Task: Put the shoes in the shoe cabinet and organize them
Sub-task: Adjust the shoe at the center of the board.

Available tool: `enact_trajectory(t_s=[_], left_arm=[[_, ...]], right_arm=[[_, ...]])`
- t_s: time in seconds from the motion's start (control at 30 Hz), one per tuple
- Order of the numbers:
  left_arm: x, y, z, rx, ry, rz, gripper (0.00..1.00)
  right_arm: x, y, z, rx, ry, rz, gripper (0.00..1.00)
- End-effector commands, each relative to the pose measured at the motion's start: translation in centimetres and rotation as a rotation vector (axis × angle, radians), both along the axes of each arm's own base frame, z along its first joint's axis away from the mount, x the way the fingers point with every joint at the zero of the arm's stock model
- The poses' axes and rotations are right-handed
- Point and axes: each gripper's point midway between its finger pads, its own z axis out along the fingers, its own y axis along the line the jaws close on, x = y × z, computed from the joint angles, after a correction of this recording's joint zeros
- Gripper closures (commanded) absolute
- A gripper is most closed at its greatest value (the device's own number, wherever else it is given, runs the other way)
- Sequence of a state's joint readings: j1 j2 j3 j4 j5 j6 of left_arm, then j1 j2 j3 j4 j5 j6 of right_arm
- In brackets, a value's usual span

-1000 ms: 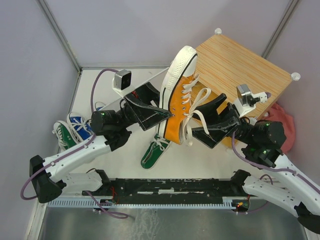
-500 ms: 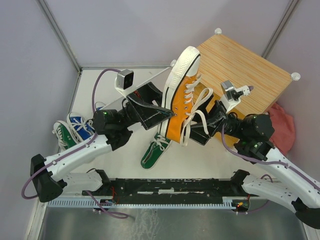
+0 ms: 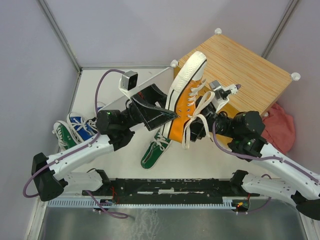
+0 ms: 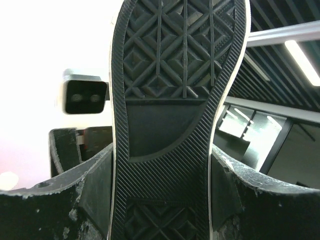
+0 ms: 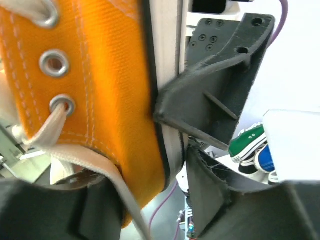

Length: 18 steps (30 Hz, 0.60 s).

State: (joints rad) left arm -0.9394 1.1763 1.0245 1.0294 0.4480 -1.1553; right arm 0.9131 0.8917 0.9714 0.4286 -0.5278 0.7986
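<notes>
Pale grey walls (image 3: 125,30) closed in a white worktop (image 3: 200,162), and from where I stood the wooden cabinet (image 3: 250,70) sat at the far right corner, its striped top facing up with white knobs (image 3: 218,31) at the corners. A pink cloth (image 3: 280,125) lay just beside it on the right.

Between the two arms an orange sneaker (image 3: 184,102) hung in the air above the worktop. Its white toe cap pointed away toward the cabinet's near-left corner, its heel was toward the arms, and its loose white laces (image 3: 192,127) dangled.

The left claw (image 3: 169,114) was clamped across the shoe's dark patterned sole; its wrist view showed a finger (image 4: 95,185) pressed against each edge of the sole. The right claw (image 3: 197,131) was closing around the heel end from the canvas side. One finger (image 5: 215,200) stood a little off the sole, with a gap showing between them. I couldn't tell whether the other finger was touching the canvas.

Down on the worktop, a green sneaker (image 3: 154,152) lay below the raised shoe. A blue sneaker (image 3: 80,127) and a second green sneaker (image 3: 64,135) sat side by side near the left wall, well apart from the cabinet.
</notes>
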Motion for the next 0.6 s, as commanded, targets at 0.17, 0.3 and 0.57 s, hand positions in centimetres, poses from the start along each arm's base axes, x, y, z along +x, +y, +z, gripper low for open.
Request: enact_trajectory(t_s=[0.17, 0.3, 0.57], left_arm=[[-0.3, 1.4, 2.1, -0.077, -0.106, 0.098, 0.96], [2.0, 1.2, -0.7, 0.082, -0.087, 0.284, 0.68], [5.0, 7.6, -4.7, 0.275, -0.058, 0.711, 0.01]], right_arm=[[0.1, 0.5, -0.5, -0.101, -0.018, -0.093, 0.97], [3.0, -1.9, -2.8, -0.217, 0.031, -0.318, 0.98], [6.6, -5.4, -8.3, -0.448, 0.131, -0.583, 0.98]])
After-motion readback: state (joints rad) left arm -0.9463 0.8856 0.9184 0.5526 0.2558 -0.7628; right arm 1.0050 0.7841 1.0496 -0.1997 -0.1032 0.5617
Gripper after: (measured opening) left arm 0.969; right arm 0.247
